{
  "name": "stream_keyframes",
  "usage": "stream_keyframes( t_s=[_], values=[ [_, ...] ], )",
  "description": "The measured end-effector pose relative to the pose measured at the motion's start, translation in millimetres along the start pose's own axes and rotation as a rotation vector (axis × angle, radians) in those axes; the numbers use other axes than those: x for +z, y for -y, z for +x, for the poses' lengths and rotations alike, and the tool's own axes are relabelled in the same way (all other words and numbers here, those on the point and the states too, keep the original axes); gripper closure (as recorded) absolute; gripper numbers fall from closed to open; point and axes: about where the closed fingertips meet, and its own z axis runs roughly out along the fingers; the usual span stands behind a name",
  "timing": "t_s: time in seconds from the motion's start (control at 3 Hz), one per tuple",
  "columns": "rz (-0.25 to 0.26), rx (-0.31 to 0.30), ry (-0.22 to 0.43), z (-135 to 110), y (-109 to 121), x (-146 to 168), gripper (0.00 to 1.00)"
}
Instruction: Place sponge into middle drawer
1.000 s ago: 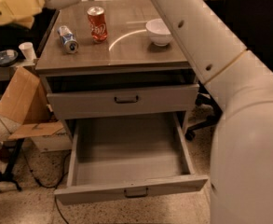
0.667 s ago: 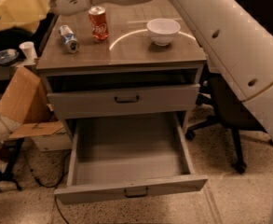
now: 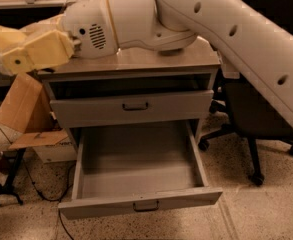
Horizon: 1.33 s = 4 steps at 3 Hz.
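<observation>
Up left, jaws beside cabinet (image 3: 178, 60)

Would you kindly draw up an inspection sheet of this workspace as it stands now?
Surface: cabinet top mostly hidden under the arm; only a strip shows.
Job's things: middle drawer pulled out, nothing inside it; sponge not in the drawer, and it cannot be told apart from the pale yellow parts at the gripper.
Clutter: cardboard box left of the cabinet; upper drawer nearly shut.
Grippers: gripper out past the cabinet top's left edge, well above the open drawer.
Cables: black cable on the floor at left.
Surroundings: office chair at right; speckled floor.
</observation>
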Motion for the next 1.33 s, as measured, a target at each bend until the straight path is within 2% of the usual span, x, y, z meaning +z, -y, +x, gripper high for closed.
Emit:
stream_keyframes(
  t_s=[0.33,0.67,1.0,1.33],
  values=[
    [0.006,-0.005,-0.011,-2.8,-0.8,1.3,1.0],
    [0.028,-0.025,-0.053,-14.5,-3.3,6.3,1.0],
    [0.105,0.033,-0.119,13.3,18.4,17.0,1.0],
    [0.179,0.16,-0.153,81.4,41.9,29.6,1.0]
  ],
)
